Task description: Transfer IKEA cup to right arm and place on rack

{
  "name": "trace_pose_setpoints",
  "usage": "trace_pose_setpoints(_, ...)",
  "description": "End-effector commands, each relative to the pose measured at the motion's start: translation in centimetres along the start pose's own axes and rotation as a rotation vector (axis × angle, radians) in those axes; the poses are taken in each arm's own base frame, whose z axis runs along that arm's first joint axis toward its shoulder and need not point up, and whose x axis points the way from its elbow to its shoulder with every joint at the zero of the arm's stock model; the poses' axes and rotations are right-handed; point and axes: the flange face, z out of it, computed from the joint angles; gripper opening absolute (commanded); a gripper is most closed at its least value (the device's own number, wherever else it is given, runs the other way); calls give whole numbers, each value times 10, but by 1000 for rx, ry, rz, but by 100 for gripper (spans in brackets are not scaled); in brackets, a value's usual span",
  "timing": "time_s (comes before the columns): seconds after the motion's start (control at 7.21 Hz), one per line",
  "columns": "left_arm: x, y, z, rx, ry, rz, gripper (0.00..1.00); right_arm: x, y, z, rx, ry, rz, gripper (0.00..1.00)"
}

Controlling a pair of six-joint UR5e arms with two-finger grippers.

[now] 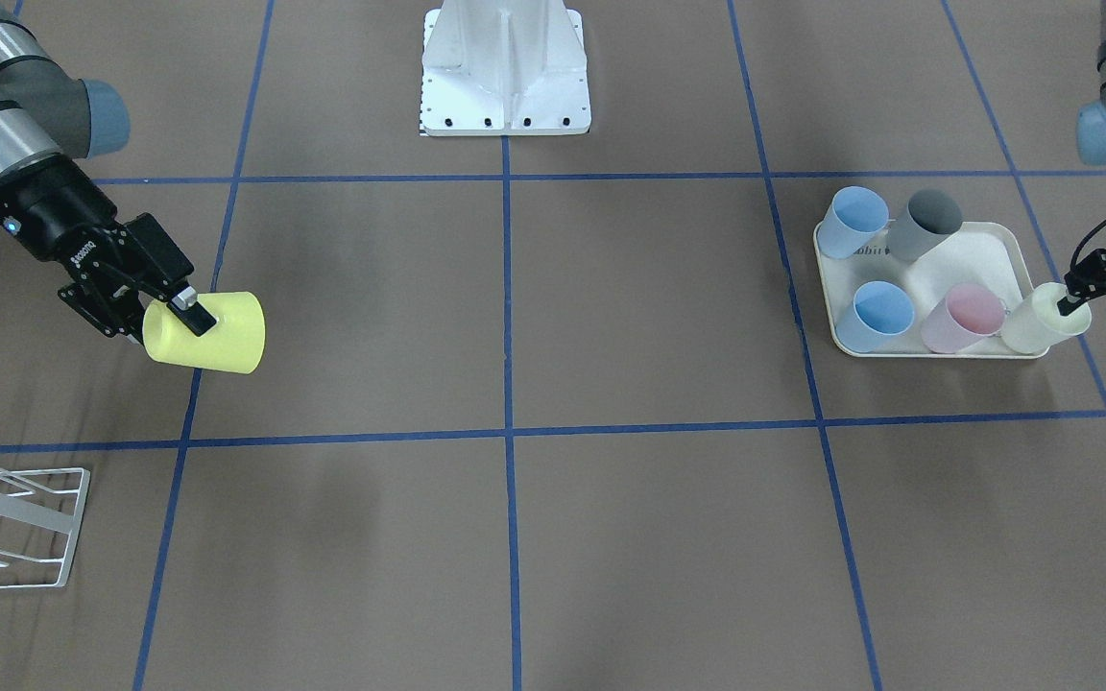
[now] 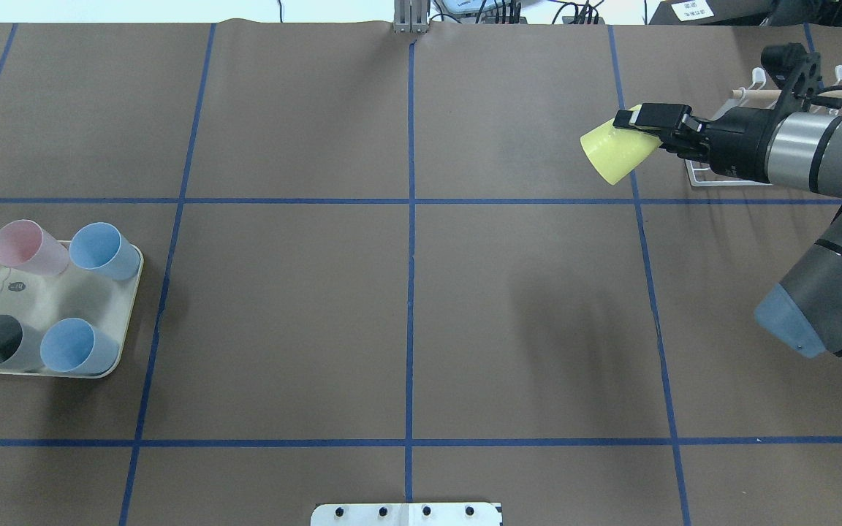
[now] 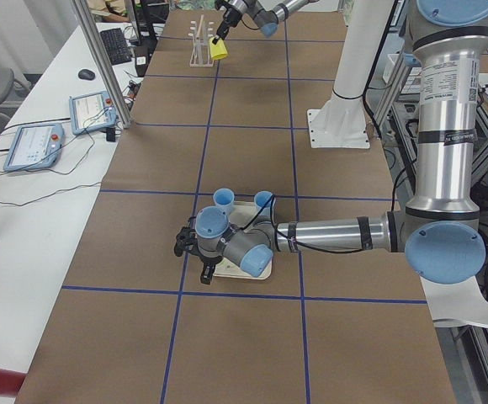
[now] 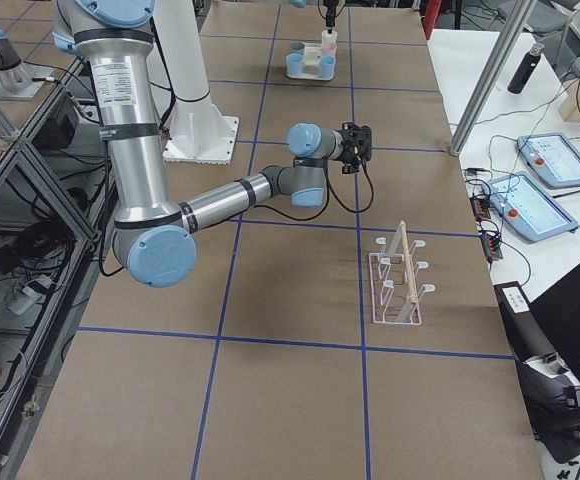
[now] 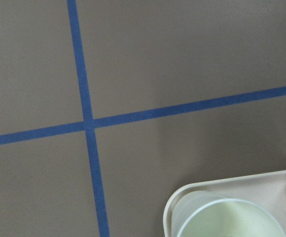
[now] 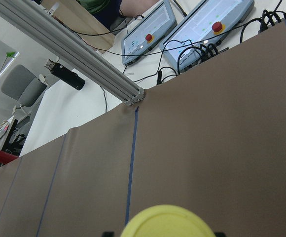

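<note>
One brown desk (image 2: pixel 282 329) taped in blue squares, two control panels (image 6: pixel 209 22) beyond its edge, carries one tray (image 1: pixel 983 259), one rack (image 4: pixel 400 275) and five cups (image 1: pixel 879 317) on the tray: two blue, grey, pink, pale green. The right fingers (image 1: pixel 194 317) clench a sixth, yellow cup (image 1: pixel 227 336) above the desk, at the rack's nine o'clock seen from overhead. The left fingers (image 1: pixel 1081 284) don't yet grip anything.

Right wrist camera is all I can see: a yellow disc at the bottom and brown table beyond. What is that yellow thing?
Observer: It's a yellow cup, held sideways above the table by the right gripper.
Visitor: Where is it meant to go?
Observer: A white wire rack stands on the table near that gripper.
Visitor: Are there other cups?
Observer: Five, on a cream tray at the table's other end, by the left gripper.
</note>
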Motion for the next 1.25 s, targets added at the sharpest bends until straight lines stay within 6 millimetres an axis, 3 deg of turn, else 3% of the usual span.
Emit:
trace_pose_setpoints(0.0,1,1,3,-9,4,0,74,5,1,-3,-1,8,2,14)
trace_pose_setpoints(0.14,2,2,5,-15,8,2,49,7,-4,-7,11,12,2,14)
trace_pose_setpoints(0.28,0,5,11,-30,17,-2,28,11,-25,-17,52,26,-7,14)
trace_pose_setpoints(0.42,3,6,14,-40,21,0,0,20,-55,-33,89,59,-87,14)
trace_pose_setpoints(0.69,16,1,11,-60,98,-22,0,38,-121,-64,111,233,-221,14)
trace_pose_setpoints(0.83,21,-1,6,-52,112,-15,0,45,-134,-73,86,279,-274,14)
trace_pose_setpoints(1.11,26,-13,-21,3,116,-39,0,84,-128,-94,27,333,-279,14)
